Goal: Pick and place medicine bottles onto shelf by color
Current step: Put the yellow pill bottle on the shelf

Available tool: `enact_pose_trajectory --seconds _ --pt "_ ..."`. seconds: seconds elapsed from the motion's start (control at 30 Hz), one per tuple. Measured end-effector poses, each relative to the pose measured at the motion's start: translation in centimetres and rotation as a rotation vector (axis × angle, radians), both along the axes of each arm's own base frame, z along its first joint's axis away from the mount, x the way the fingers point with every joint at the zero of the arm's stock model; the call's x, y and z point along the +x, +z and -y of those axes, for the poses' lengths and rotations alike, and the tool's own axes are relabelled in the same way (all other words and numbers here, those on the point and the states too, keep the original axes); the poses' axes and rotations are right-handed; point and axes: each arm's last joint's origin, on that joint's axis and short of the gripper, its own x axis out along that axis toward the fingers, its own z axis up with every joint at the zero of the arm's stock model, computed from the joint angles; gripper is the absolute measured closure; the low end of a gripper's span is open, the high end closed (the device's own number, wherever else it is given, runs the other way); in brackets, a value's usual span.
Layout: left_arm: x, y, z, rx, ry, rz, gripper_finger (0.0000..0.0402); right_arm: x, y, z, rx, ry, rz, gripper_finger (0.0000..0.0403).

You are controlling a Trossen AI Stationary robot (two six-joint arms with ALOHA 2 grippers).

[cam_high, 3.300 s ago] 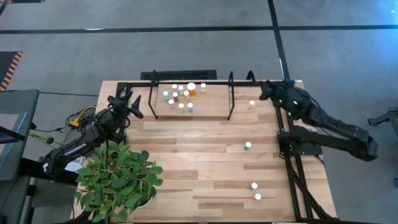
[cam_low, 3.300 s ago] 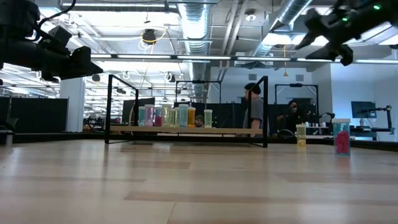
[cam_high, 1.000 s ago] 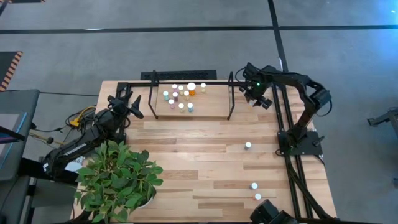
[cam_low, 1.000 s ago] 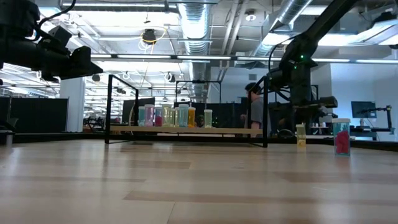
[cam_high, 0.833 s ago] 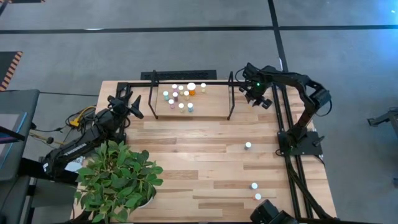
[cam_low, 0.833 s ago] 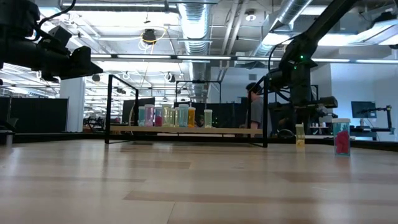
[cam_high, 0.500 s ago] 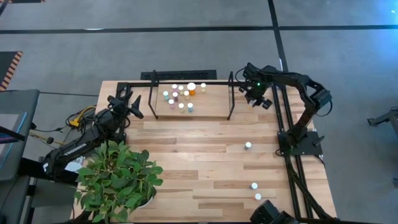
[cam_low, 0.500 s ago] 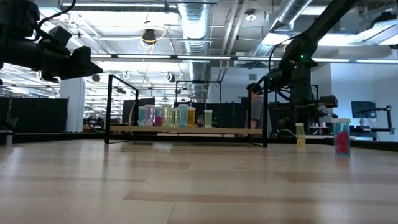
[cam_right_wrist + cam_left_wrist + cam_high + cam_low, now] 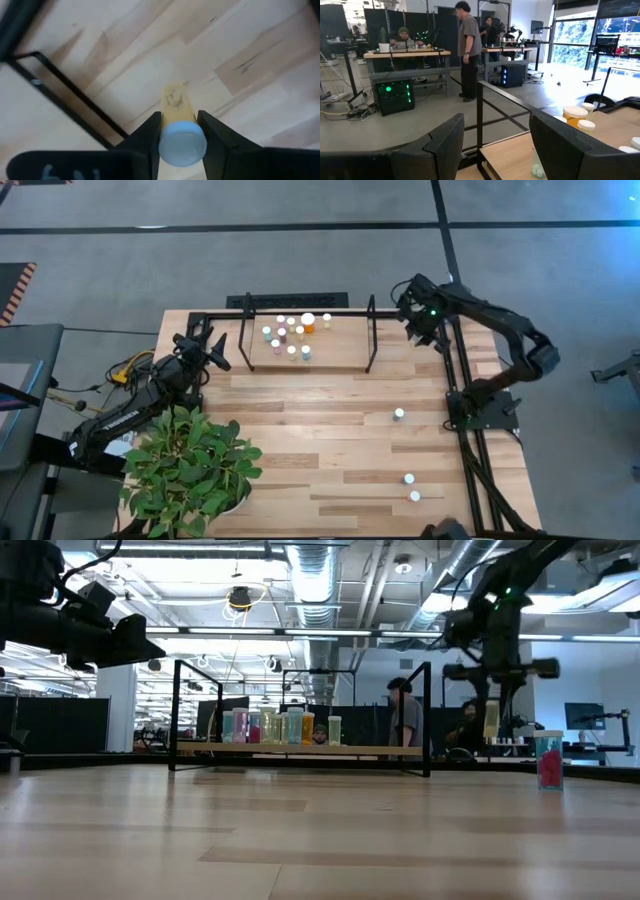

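The shelf (image 9: 340, 356), a low black-barred rack with a wood board, stands at the table's far edge. Several medicine bottles (image 9: 293, 333) stand on it in a cluster, and they also show in the low view (image 9: 278, 727). Right of the shelf my right gripper (image 9: 417, 332) is shut on a yellowish bottle (image 9: 491, 720) with a pale cap (image 9: 182, 143). Three more bottles stand on their bases on the table (image 9: 399, 414), (image 9: 409, 478), (image 9: 414, 496). My left gripper (image 9: 216, 352) waits open at the shelf's left end, with nothing between its fingers (image 9: 435, 145). My right gripper pinches the yellowish bottle at its cap end (image 9: 167, 131) between its two fingers (image 9: 148, 134). The fingers come from above and point down. The bottle hangs upright below them, lifted clear of the table.
A leafy potted plant (image 9: 190, 470) fills the near left corner. Black frame bars (image 9: 462, 395) run along the table's right side past the right arm's base. A pink bottle (image 9: 548, 762) stands at the right in the low view. Bare wood lies between shelf and near edge.
My right gripper has taken hold of the yellowish bottle, which stood on the table right of the shelf. It has then risen, carrying the bottle up clear of the tabletop. The bottle has stayed upright.
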Motion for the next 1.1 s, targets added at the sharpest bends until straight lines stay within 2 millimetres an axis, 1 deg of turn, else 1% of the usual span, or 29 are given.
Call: enact_pose_trajectory --seconds 0.1,0.2,0.33,0.43,0.53,0.7,0.77,0.97,1.1 --pt "0.0 0.0 0.0 0.0 0.0 0.0 0.0187 -0.4 1.4 -1.1 -0.04 -0.016 0.001 0.0283" --pt "0.0 0.0 0.0 0.0 0.0 0.0 0.0187 -0.5 2.4 -2.3 -0.053 -0.022 -0.006 0.0274" --pt "0.0 0.0 0.0 0.0 0.0 0.0 0.0187 -0.2 3.1 -3.8 -0.05 -0.006 0.0 0.0266" --pt "0.0 0.0 0.0 0.0 0.0 0.0 0.0187 0.5 3.6 -5.0 -0.043 0.034 0.002 0.0267" --pt "0.0 0.0 0.0 0.0 0.0 0.0 0.0187 1.6 4.5 -6.2 -0.027 0.088 -0.002 0.0267" --pt "0.0 0.0 0.0 0.0 0.0 0.0 0.0187 4.2 6.5 -7.9 -0.036 0.199 -0.012 0.0264" --pt "0.0 0.0 0.0 0.0 0.0 0.0 0.0187 5.4 6.9 -8.3 -0.045 0.247 -0.032 0.0264" --pt "0.0 0.0 0.0 0.0 0.0 0.0 0.0187 8.7 7.8 -8.8 -0.011 0.344 -0.118 0.0264" --pt "0.0 0.0 0.0 0.0 0.0 0.0 0.0187 10.6 9.1 -9.2 -0.012 0.435 -0.128 0.0266"
